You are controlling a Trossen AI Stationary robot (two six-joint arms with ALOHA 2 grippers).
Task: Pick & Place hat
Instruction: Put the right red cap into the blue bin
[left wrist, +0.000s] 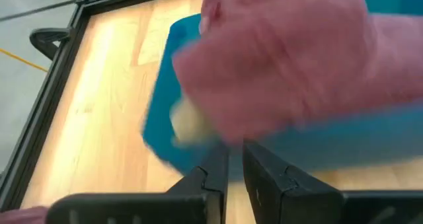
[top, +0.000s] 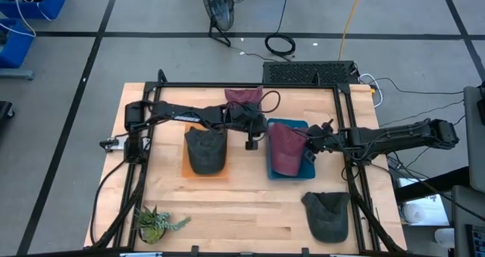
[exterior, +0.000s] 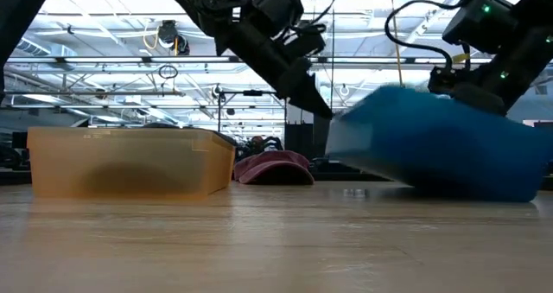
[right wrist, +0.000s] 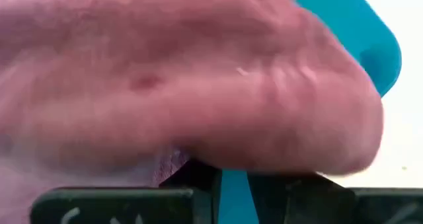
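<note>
In the blue tray (top: 292,126), maroon hat (top: 285,148) beside right hand (top: 311,145) pinching the rim.

Landmark: blue tray (top: 297,125), right of table (top: 250,211) centre. A hat (top: 285,148) lies in the tray, covering most of it. In the low view the tray (exterior: 432,146) is tilted, one end off the wood. Right gripper (top: 312,145) at the tray's right edge, with its arm reaching in from the right. Left gripper (top: 251,143) just left of the tray, apart from it. Orange tray (top: 189,170) well left of the blue tray, a second hat (top: 206,149) in it. Third hat (top: 244,98) behind and left of the blue tray, on the table. Fourth hat (top: 328,214) in front of it, slightly right. Plant (top: 155,224) far left-front, at the table corner.
</note>
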